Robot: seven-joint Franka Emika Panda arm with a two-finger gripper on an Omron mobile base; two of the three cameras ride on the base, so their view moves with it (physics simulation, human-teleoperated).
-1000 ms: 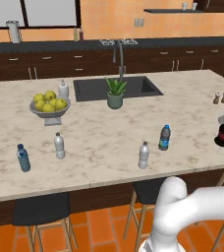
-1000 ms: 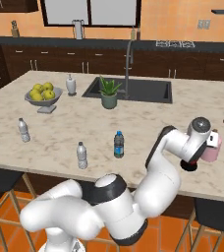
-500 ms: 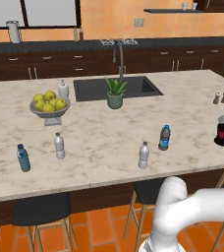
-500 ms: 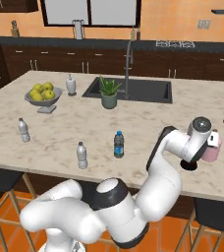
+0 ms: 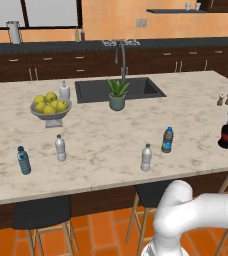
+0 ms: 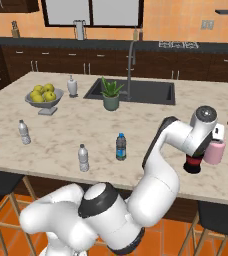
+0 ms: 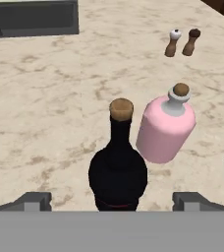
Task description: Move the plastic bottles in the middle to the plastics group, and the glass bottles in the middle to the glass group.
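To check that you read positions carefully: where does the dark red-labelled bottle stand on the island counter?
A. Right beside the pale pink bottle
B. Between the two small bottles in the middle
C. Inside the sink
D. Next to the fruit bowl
A: the hand view shows the dark bottle upright on the counter close beside the pink bottle, with the open pincer by its upper part.

Glossy white rounded arm (image 6: 158, 165); dark grey joint caps; bulbous segments
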